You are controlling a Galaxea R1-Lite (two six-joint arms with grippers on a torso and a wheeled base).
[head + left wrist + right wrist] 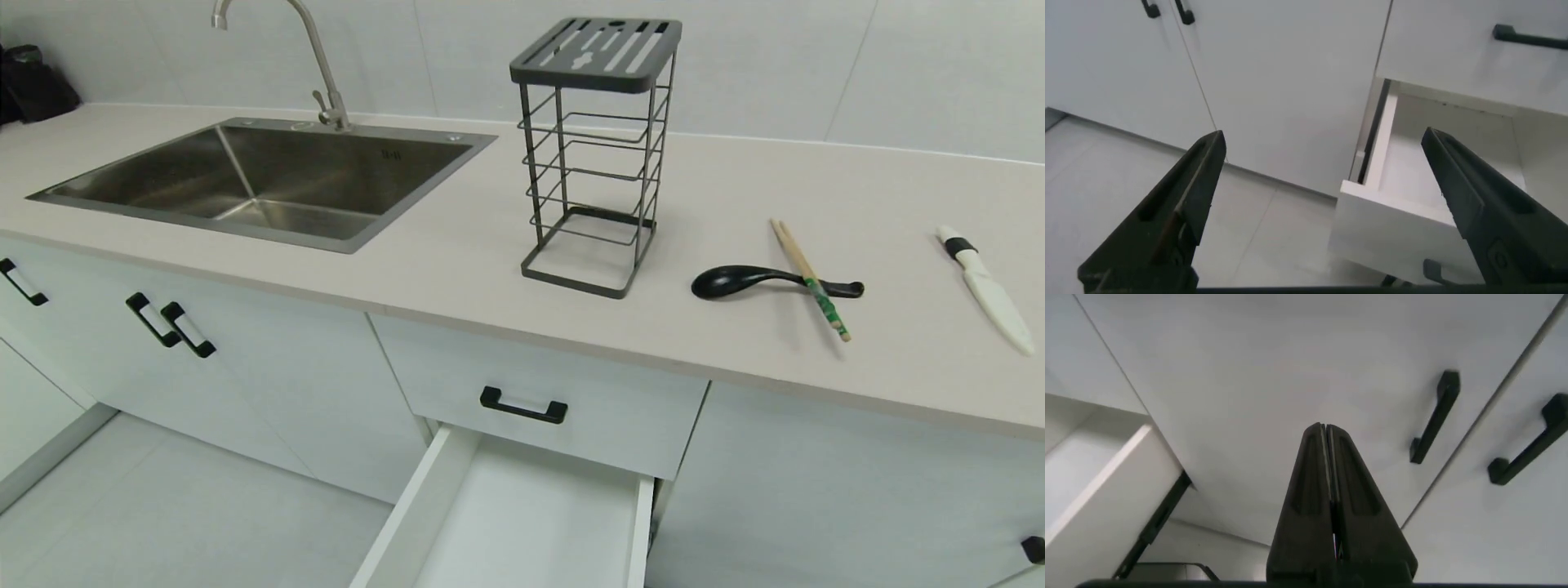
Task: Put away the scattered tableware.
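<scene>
Surface [457, 269] beside the rack [584, 79] carries one black spoon [735, 282], two chopsticks [798, 260] across its handle, one white knife [984, 287]; my left hand [1321, 139] gapes empty, my right hand [1325, 429] is closed on nothing.

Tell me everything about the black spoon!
The spoon is all black and shiny, maybe plastic. It has a deep oval bowl and a long curved handle with a small hook at the end. It lies on the pale counter, with its bowl toward the wire rack and its handle pointing away from it. A pair of chopsticks lies across the handle. Nothing else touches it.
</scene>
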